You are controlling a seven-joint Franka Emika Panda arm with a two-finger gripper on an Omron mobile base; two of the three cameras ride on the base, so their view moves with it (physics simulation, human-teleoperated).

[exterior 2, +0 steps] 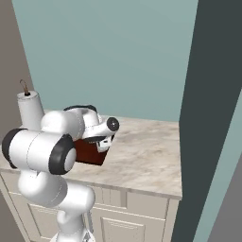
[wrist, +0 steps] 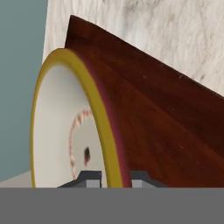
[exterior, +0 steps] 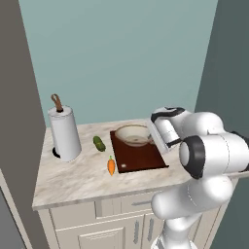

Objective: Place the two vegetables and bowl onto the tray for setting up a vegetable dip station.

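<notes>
The claw [wrist: 113, 178] is clamped on the rim of the wide tan bowl [exterior: 132, 134], which sits over the dark reddish-brown rectangular tray [exterior: 141, 158]. The orange carrot [exterior: 111, 166] and stubby green cucumber [exterior: 99, 143] lie on the marble counter [exterior: 73, 175], beyond the tray's far edge from the claw.

Paper towel roll [exterior: 64, 133] is blocking the tabletop's [exterior: 73, 177] left end. Cucumber [exterior: 99, 143] and carrot [exterior: 111, 166] are lying in open marble between roll and tray [exterior: 141, 158]. Bowl [exterior: 132, 135] is occupying the tray's rear half; front half is lying bare.
</notes>
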